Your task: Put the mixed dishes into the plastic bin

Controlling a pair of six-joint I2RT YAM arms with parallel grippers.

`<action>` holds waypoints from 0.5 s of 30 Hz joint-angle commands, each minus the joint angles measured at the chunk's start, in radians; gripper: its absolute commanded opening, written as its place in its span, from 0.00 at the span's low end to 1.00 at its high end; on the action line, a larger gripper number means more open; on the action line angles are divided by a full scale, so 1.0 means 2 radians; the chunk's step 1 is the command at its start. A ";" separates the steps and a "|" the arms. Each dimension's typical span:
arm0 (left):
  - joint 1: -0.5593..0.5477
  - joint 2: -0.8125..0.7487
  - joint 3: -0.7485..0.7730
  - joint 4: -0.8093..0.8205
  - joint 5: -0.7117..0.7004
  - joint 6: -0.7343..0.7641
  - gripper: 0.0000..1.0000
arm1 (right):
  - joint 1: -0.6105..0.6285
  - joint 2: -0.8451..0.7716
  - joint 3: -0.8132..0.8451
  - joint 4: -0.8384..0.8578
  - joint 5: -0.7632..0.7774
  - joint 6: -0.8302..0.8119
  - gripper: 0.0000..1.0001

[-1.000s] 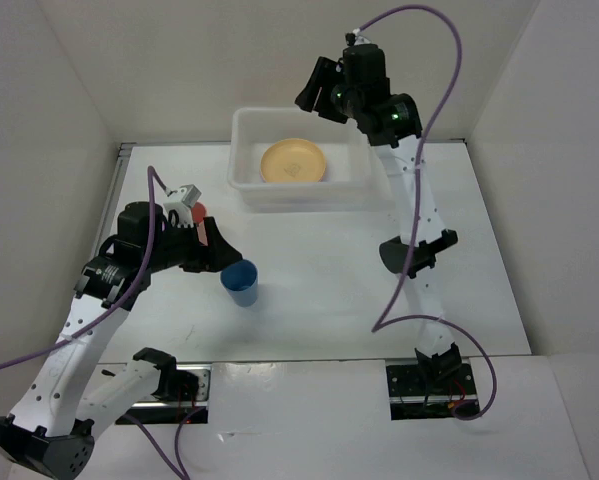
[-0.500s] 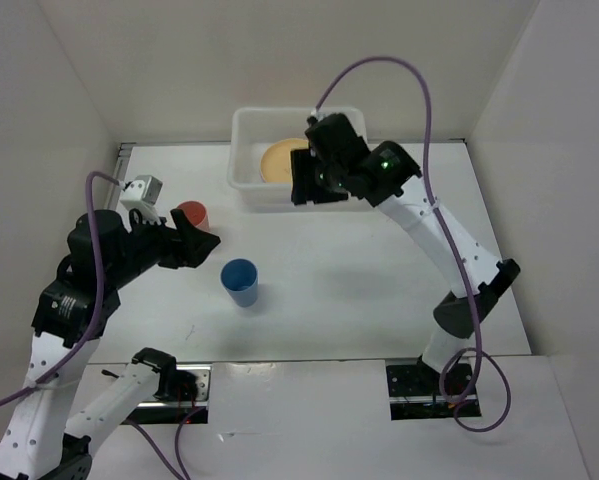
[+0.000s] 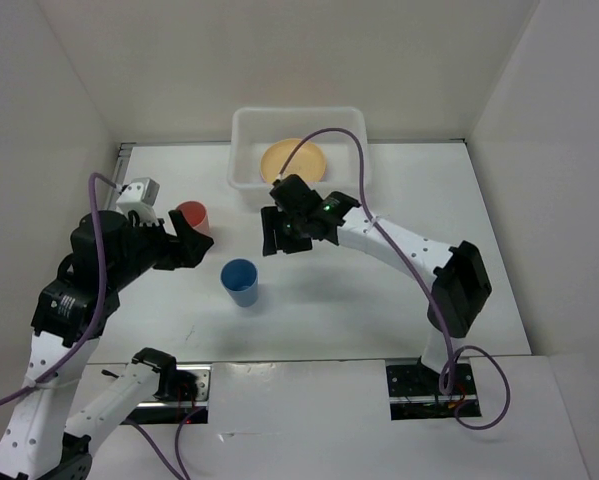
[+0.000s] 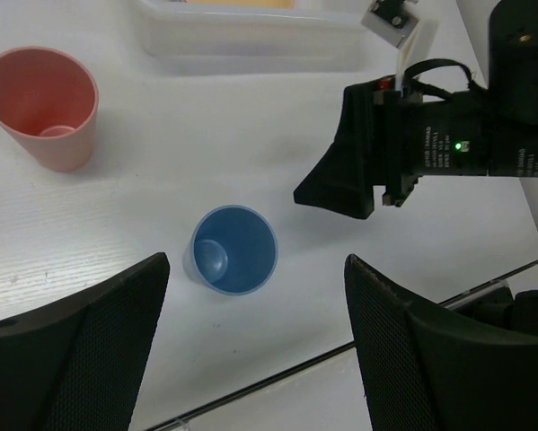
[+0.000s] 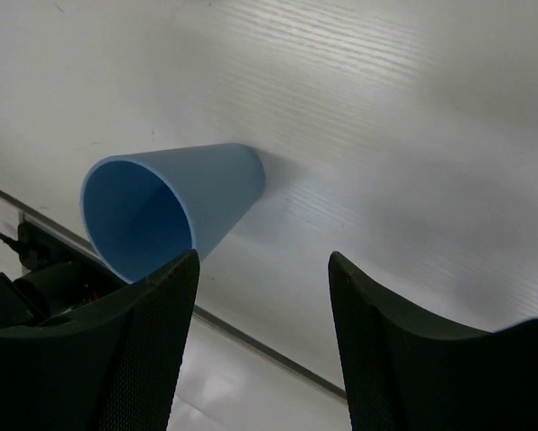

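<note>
The blue cup (image 3: 241, 281) stands upright on the white table, left of centre. It also shows in the left wrist view (image 4: 234, 250) and the right wrist view (image 5: 165, 211). The red cup (image 3: 191, 216) stands upright behind and left of it, also in the left wrist view (image 4: 42, 106). The yellow-orange plate (image 3: 294, 160) lies in the plastic bin (image 3: 237, 150) at the back. The pink and purple plates are not visible. My left gripper (image 3: 194, 240) is open and empty, raised beside the red cup. My right gripper (image 3: 277, 232) is open and empty, in front of the bin, pointing toward the blue cup.
White walls enclose the table on the left, back and right. The right arm's elbow (image 3: 462, 285) hangs over the table's right side. A purple cable loops over the bin. Two black base mounts sit at the near edge.
My right gripper has swung from above the bin's back right down and forward to just in front of the bin, near the blue cup. My left gripper has drawn back left, away from the blue cup.
</note>
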 commanded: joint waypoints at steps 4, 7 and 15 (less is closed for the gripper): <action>-0.002 -0.008 0.005 -0.001 -0.013 0.014 0.87 | 0.038 0.027 0.011 0.062 -0.009 0.018 0.65; -0.002 -0.008 0.005 0.003 -0.013 0.014 0.87 | 0.052 0.049 0.022 0.062 0.002 0.018 0.65; -0.002 0.001 0.005 0.008 -0.009 0.014 0.88 | 0.073 0.083 0.050 0.041 0.033 0.018 0.62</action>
